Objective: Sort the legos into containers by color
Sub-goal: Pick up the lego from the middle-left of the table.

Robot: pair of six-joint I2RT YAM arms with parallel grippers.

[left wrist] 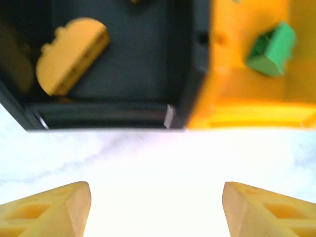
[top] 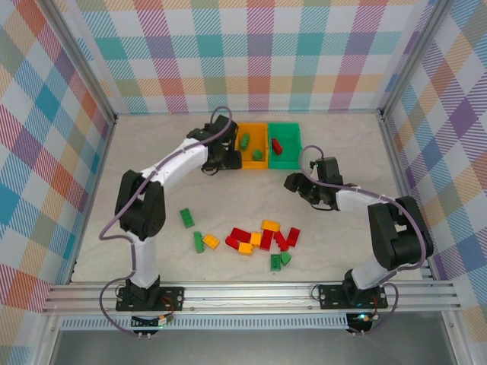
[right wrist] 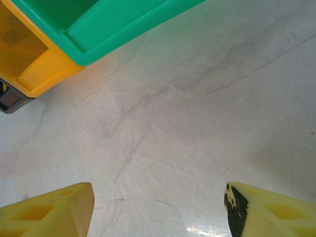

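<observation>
Fingers of the left gripper (left wrist: 157, 197) stand apart, nothing between them, bare table beneath, just short of the black bin (left wrist: 190, 59); two yellow-orange bricks lie inside it; orange-yellow bin (left wrist: 237, 116) pressed against its side, two green bricks (top: 246, 141) in there; green bin (top: 295, 131) next along, red brick (top: 276, 145) inside; right gripper (right wrist: 160, 202) spread and empty too, near that bin's front corner; loose legos (top: 259, 239) clustered toward the arm bases, open tabletop (top: 365, 152) all round.
</observation>
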